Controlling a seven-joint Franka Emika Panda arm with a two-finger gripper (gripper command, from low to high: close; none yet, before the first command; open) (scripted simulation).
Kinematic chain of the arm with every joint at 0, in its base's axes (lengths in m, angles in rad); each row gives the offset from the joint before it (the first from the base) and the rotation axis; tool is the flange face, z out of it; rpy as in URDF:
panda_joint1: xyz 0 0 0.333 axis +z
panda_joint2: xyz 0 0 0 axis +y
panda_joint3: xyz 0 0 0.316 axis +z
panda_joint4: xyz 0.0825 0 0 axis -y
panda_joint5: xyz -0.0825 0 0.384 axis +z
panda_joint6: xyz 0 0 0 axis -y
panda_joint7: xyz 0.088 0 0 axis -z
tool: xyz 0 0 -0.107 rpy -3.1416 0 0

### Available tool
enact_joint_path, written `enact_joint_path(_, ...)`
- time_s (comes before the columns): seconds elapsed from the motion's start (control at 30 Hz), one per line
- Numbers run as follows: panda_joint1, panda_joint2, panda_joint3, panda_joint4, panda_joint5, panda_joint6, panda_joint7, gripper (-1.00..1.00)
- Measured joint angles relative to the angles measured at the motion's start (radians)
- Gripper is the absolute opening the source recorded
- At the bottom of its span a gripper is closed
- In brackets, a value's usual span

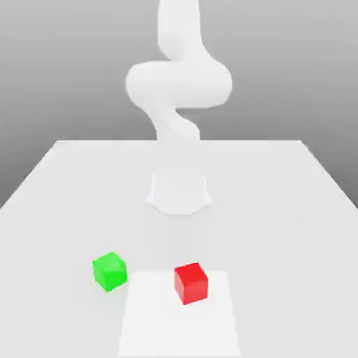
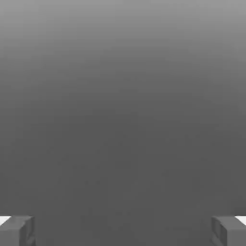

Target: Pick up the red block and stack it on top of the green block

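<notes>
I see my pincer (image 2: 123,230) wide open and empty, so I should lower it straight over the red block (image 1: 191,282), lower middle, beside the green block (image 1: 110,270).

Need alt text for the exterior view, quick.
A red block and a green block sit apart on a white table, green toward the exterior view's left. The white robot arm rises behind them.

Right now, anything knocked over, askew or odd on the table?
Nothing stands out. The red block and the green block both sit flat on the table, apart from each other, neither stacked. The jaws stand wide apart with nothing between them.
</notes>
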State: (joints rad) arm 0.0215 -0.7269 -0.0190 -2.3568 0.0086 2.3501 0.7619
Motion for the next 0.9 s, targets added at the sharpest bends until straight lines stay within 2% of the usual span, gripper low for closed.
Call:
enact_joint_path(0.4,0.097,0.427,-0.057,-0.311,0.034,0.283,-0.207,0.00)
enact_joint_path(0.57,0.110,0.636,-0.053,-0.455,0.001,0.421,-0.270,0.00)
enact_joint_path(0.8,0.092,0.892,-0.023,-0.459,0.028,0.632,-0.312,0.00)
enact_joint_path(0.83,0.084,0.927,-0.012,-0.454,0.035,0.662,-0.316,-1.00)
enact_joint_path(0.9,0.084,0.927,-0.012,-0.454,0.034,0.662,-0.316,-1.00)
